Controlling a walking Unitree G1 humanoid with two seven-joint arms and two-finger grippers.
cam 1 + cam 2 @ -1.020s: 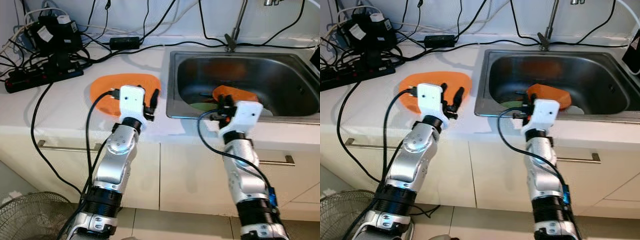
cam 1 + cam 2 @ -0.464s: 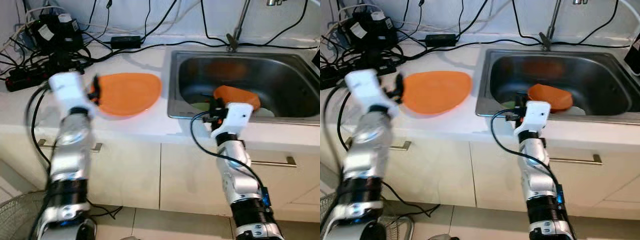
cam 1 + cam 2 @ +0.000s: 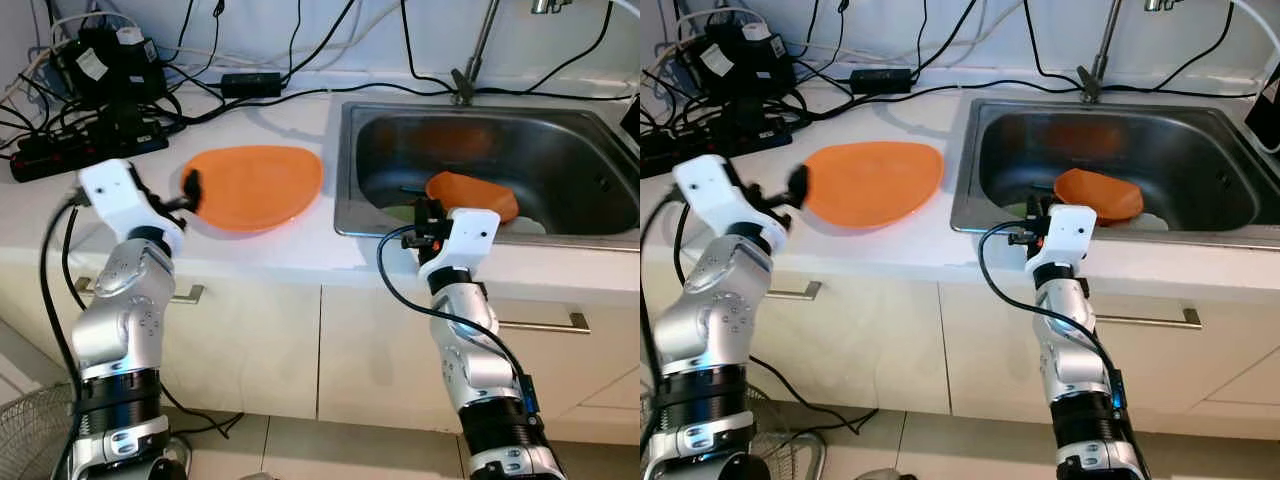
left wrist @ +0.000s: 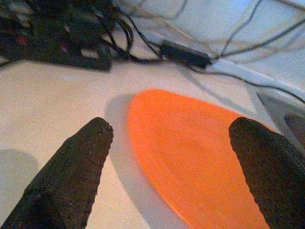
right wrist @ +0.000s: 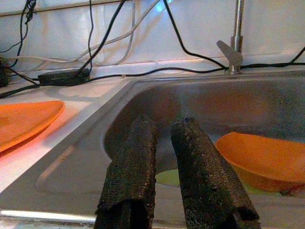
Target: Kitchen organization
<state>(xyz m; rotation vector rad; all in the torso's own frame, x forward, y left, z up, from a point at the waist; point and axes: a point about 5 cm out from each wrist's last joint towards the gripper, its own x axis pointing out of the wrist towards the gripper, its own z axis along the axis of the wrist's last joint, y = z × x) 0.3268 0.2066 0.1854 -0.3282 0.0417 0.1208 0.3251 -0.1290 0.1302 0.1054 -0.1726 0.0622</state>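
a power strip (image 3: 85, 152) with tangled cables is lying at the far left of the counter (image 3: 300, 240). the left gripper (image 4: 167, 157), fingers spread wide, is now hovering at the left edge of the orange plate (image 3: 255, 185); a second ago it was over the plate's near edge. the plate is lying flat beside the sink (image 3: 600, 235), long axis left to right. the right gripper (image 5: 164, 157), nearly closed and empty, is staying at the sink's front rim, near an orange bowl (image 3: 475, 192).
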